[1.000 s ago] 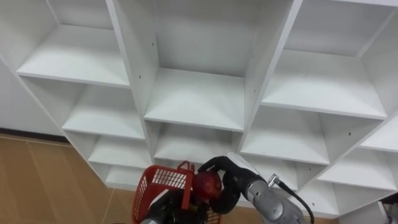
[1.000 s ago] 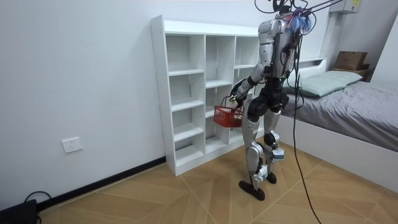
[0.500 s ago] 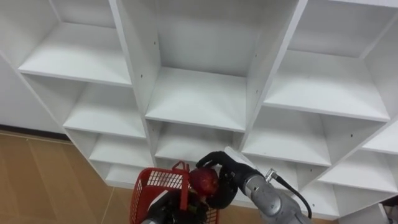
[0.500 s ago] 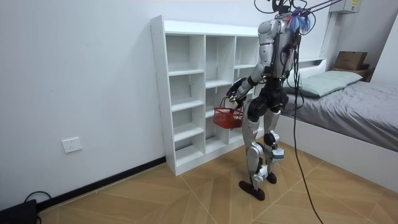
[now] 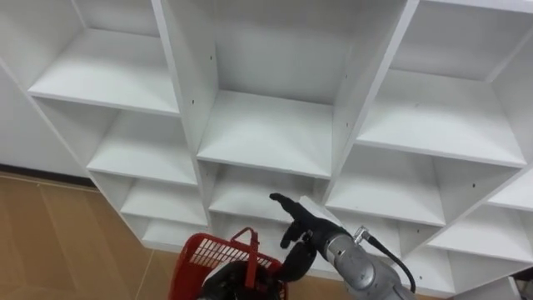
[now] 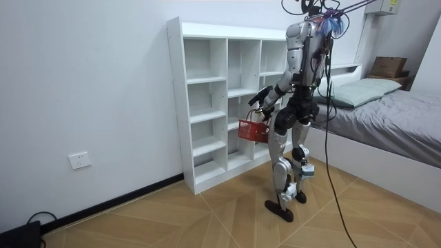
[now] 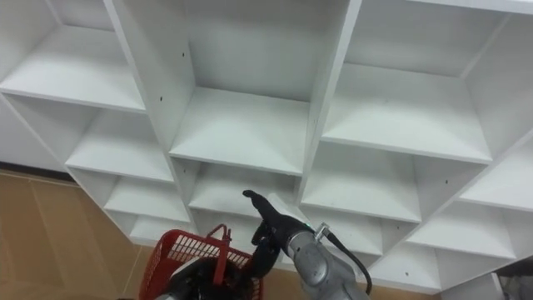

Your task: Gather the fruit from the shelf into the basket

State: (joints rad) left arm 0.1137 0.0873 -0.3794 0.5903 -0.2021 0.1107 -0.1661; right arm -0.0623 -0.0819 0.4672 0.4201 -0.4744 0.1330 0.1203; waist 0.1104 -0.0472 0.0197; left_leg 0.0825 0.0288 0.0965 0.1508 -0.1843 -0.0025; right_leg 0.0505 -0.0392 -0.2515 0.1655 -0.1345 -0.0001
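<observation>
A red wire basket (image 5: 198, 257) hangs in front of the white closet (image 5: 266, 133), low in the eye views. My left hand (image 5: 220, 282) shows dark at the bottom edge beside the basket's upright handle (image 5: 250, 247) and carries it there. My right hand (image 5: 293, 235) is above the basket's right side, open, fingers spread and pointing up, with nothing in it. The closet compartments I can see hold no fruit. In the room view I stand upright facing the closet, with the basket (image 6: 253, 129) held at hip height.
Wooden floor (image 5: 50, 233) runs along the closet's foot at the left. In the room view a bed (image 6: 393, 124) stands behind me on the room view's right, and the white wall (image 6: 89, 89) continues past the closet on its left.
My right hand held a red apple over the basket; it has opened and the apple has left it, down into the basket. The basket has sunk slightly in the eye views.
</observation>
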